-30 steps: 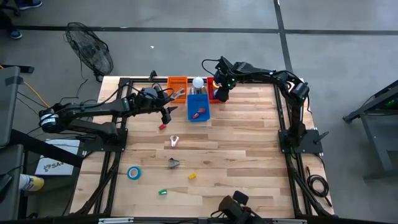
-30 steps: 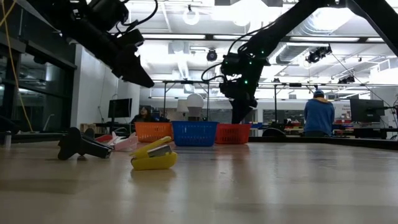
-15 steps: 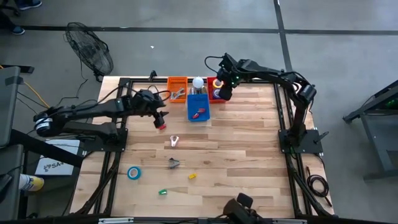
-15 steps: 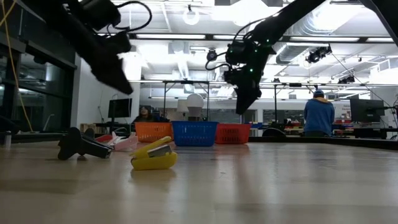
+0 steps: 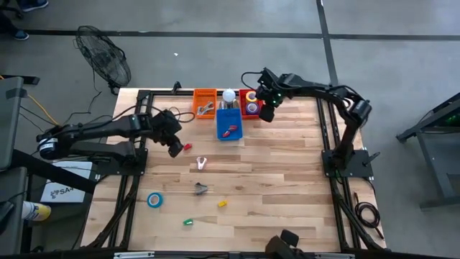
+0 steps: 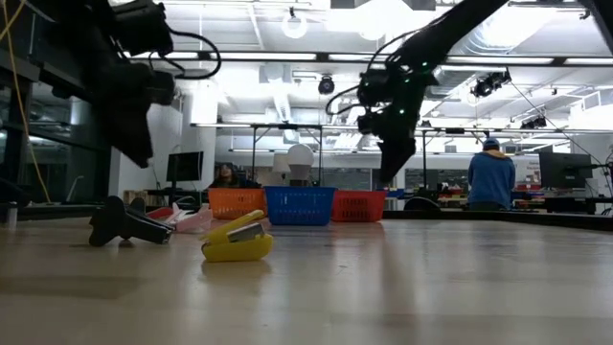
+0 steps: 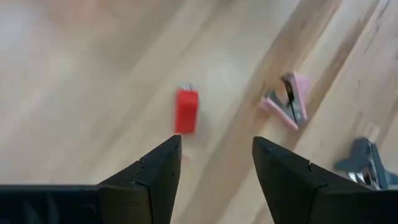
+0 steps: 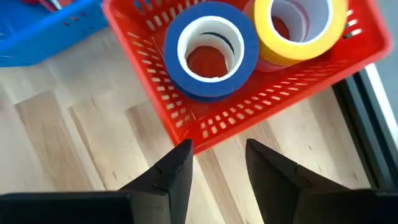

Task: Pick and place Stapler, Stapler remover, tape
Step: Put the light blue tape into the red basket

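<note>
Peeking pink roll (image 8: pixel 268 62), behind yellow tape (image 8: pixel 297 28)

A wire fan (image 5: pixel 105 57) stands on the floor beyond the tabletop (image 5: pixel 287 173). A white bulb (image 5: pixel 228 95) sits at the far edge. A person in a blue top (image 6: pixel 491 178) stands in the room behind.
</note>
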Controlling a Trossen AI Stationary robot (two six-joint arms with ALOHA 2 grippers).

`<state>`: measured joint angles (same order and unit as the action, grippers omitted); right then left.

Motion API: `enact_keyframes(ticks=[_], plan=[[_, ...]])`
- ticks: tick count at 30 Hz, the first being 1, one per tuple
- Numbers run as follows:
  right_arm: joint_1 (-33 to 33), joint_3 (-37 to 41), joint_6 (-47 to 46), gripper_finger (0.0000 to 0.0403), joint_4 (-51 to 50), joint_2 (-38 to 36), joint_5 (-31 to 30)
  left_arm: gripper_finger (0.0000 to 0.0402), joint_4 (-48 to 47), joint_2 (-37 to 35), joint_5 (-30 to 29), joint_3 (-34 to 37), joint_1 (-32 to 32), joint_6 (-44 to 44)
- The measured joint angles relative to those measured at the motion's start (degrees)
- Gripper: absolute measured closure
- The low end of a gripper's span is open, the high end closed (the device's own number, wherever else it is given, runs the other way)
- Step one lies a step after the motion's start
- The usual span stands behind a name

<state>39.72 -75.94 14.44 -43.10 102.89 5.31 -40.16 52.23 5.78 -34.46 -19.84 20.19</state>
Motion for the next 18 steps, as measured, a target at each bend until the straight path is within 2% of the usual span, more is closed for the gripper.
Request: enact_keyframes(ticks=[7,18], plan=[[0.0,11.2,-0.3,0.0273,9.5,-12.4,0.2,0.0207,-4.8,0.0,-0.4,0.0,9.8,11.8],[-3.1,30.8,-0.5,0.0274,24.7,-30.9,2.5,0.0207,-10.9,0.0,-2.5,0.0,29.8,38.6]])
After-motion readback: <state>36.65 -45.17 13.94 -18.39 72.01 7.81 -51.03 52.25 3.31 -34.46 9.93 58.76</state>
